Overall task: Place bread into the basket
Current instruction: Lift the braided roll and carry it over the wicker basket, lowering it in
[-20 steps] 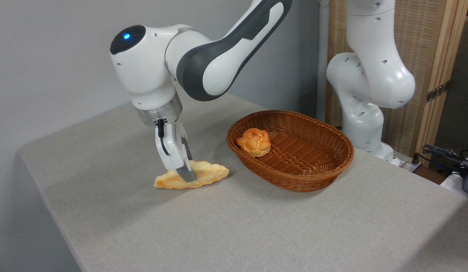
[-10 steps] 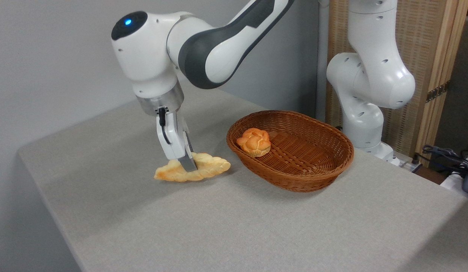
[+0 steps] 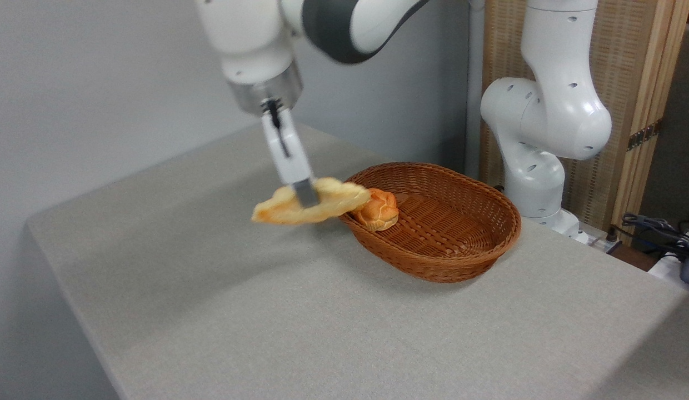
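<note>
The bread [image 3: 330,203], a long braided golden loaf, hangs in the air well above the table, just left of the basket. My gripper [image 3: 305,198] is shut on its middle, fingers pointing down from above. The loaf's right tip overlaps the left rim of the basket [image 3: 478,205], an oval brown wicker one standing right of centre on the table. The loaf looks slightly blurred.
A small round orange knotted bun [image 3: 378,210] lies inside the basket at its left end. The arm's white base [image 3: 539,166] stands behind the basket at the right. Cables [image 3: 661,230] lie at the far right edge. The grey table [image 3: 266,311] drops off at left.
The gripper has lifted the bread off the table and carried it up and to the right, until its tip reaches the basket's left rim.
</note>
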